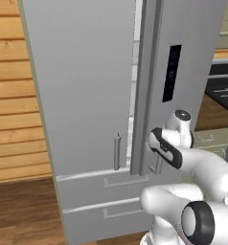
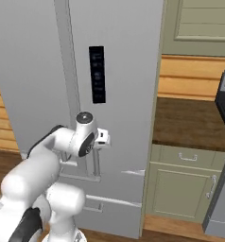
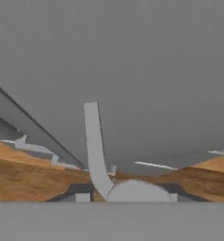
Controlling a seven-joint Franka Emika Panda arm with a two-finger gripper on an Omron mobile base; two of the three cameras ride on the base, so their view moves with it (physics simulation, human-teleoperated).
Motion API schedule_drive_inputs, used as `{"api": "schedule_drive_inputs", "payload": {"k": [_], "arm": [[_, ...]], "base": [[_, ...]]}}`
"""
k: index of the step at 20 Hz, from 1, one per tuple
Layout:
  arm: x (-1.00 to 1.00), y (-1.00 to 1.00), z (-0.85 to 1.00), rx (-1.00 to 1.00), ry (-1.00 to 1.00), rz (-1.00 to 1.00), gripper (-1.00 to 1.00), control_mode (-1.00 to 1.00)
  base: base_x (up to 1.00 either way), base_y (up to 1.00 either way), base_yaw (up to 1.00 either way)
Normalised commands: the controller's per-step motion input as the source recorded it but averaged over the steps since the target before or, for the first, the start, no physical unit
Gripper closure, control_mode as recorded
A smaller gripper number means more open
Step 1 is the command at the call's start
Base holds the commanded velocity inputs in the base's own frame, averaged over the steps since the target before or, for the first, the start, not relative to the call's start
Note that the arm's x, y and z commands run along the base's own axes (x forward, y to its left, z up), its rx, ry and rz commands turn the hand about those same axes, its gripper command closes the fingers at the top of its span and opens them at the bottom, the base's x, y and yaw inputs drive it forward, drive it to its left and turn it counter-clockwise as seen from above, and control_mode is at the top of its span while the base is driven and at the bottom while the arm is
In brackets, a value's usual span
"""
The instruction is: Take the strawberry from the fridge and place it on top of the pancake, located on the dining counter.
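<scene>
Progress was slight when I took stock: I stood at the fridge (image 1: 87,86), and nothing beyond reaching it was done. In the left base view its right door with the dark control panel stood slightly ajar, a narrow gap showing pale shelf edges between the two doors, while the left door looked shut. My gripper (image 2: 103,138) was at the lower end of the right door, close by that door's bar handle (image 3: 96,146), which in the hand view rose straight ahead of me against the grey door face. Whether my fingers were spread or pressed together I could not tell; their tips were hidden from me. The strawberry I judged to be somewhere inside, behind doors too nearly closed to show it. Everything else remained: opening a door wide, finding and pinching the berry, driving to the dining counter, and setting it on the pancake.
</scene>
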Motion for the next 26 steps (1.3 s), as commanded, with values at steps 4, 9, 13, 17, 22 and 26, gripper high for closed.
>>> {"api": "schedule_drive_inputs", "payload": {"k": [4,9,13,17,22,26], "arm": [[-0.85,-0.3,0.0,0.0,-0.14,0.01,1.0,-1.0],[-0.34,-0.22,0.0,0.0,-0.05,0.0,-1.0,-1.0],[-0.23,0.0,-0.01,0.0,-0.01,0.0,-1.0,-1.0],[-0.77,0.13,0.35,-0.01,-0.15,0.0,-1.0,-1.0],[0.07,-0.04,0.35,-0.02,0.0,0.03,-1.0,-1.0],[0.11,-0.25,0.32,0.0,0.01,0.06,-1.0,-1.0]], "base": [[0.0,0.0,0.0],[0.0,0.0,0.0],[0.0,0.0,0.0],[0.0,0.0,0.0],[0.0,0.0,0.0],[0.0,0.0,0.0]]}}
